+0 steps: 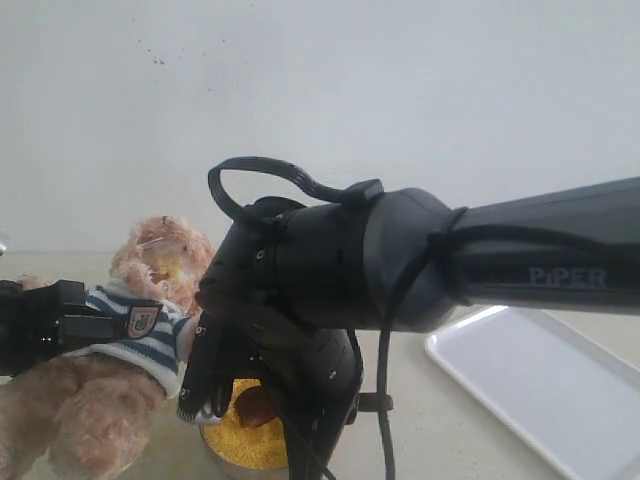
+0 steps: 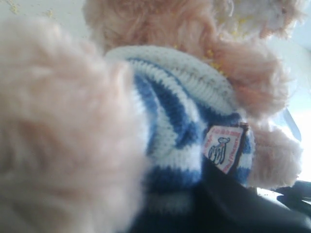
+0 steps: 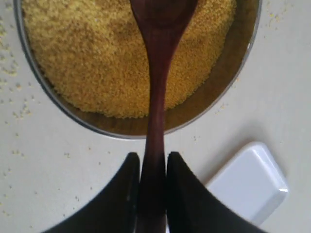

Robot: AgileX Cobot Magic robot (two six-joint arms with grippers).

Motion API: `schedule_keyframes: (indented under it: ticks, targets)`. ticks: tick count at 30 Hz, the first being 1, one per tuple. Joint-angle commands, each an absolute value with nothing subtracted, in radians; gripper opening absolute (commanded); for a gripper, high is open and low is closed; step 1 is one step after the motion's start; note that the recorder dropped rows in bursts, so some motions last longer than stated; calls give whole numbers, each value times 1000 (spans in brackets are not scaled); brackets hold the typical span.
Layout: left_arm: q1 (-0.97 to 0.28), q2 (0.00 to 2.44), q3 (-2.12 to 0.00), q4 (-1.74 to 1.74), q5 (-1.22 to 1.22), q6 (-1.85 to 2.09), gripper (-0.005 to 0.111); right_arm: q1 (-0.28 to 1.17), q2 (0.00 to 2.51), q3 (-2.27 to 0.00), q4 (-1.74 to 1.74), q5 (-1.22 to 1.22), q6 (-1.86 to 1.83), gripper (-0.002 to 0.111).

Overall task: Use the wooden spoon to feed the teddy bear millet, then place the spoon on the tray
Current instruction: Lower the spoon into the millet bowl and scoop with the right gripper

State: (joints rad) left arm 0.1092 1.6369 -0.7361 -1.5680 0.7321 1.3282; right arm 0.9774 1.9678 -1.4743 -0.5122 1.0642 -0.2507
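Bear: fluffy light-brown teddy bear [image 1: 150, 265], navy-and-white striped shirt, tilted at left.
Left gripper [image 1: 95, 325]: clamped on its body.
Spoon: dark wooden spoon [image 3: 155, 97] over yellow millet [image 3: 92, 58], near centre; right gripper [image 3: 152, 162] pinches the handle.
Tray [image 1: 540, 385]: white, right.
Writing: "PIPER" on right arm [image 1: 567, 277]; badge [image 2: 222, 148] unreadable.

The right arm [image 1: 400, 260] hides most of the millet [image 1: 245, 445], and the tray [image 1: 560, 390] runs off the picture's edge.
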Motion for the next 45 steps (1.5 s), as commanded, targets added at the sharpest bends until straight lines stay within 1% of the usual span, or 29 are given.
schedule_keyframes:
  ticks: [1,11,15,26,33,37,45]
  targets:
    - [109,1635,-742,-1589,734,1336,4,976,1966,-1473,-477,1026,-231,0]
    - [109,1635,-742,-1589,729,1340,4,972,1966,-1473,-491,1016,-220,0]
    - [109,1635,-742,-1589,729,1340,4,912,1955,-1476,-443,1004,-215,0]
    - [109,1635,-742,-1589,721,1340,4,851,1890,-1476,-355,1057,-276,0]
    - [109,1635,-742,-1548,753,1334,4,775,1870,-1476,-131,1144,-412,0]
    - [109,1635,-742,-1494,767,1250,4,741,1857,-1476,-114,1175,-412,0]
    - [109,1635,-742,-1416,769,1170,4,728,1805,-1476,-101,1177,-437,0]
